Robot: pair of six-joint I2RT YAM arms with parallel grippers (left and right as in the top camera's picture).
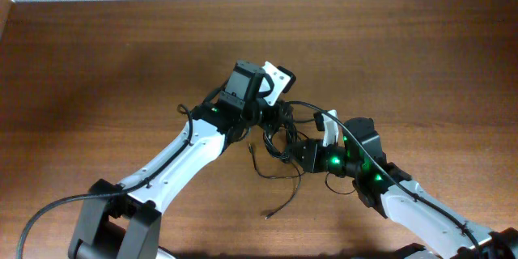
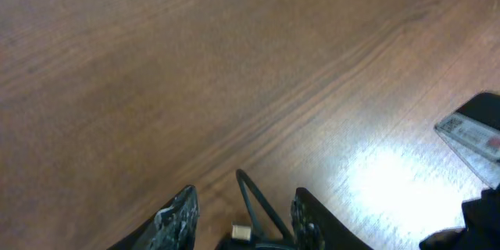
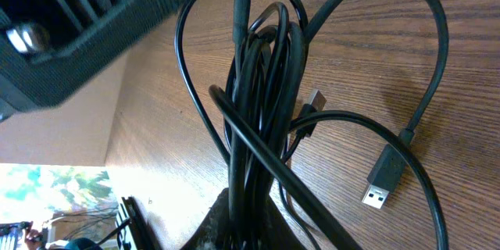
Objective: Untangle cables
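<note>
The cables (image 1: pixel 279 139) are a bunch of thin black cords tangled between my two grippers at the middle of the table, with loose ends (image 1: pixel 277 201) trailing toward the front. My right gripper (image 1: pixel 296 153) is shut on the bunch; in the right wrist view the cords (image 3: pixel 262 101) rise in a tight bundle out of its closed fingers (image 3: pixel 254 207). A USB plug (image 3: pixel 384 178) and a smaller plug (image 3: pixel 312 100) lie beside it. My left gripper (image 2: pixel 246 193) stands open over the table, with one cable loop (image 2: pixel 251 199) and a small metal plug (image 2: pixel 241 233) between its fingers.
Brown wooden table (image 1: pixel 97 65) all round, its far edge against a pale wall. The left arm's black body (image 3: pixel 78 31) hangs close over the bundle in the right wrist view. A black part of the right arm with a label (image 2: pixel 478 134) shows at the left wrist view's right edge.
</note>
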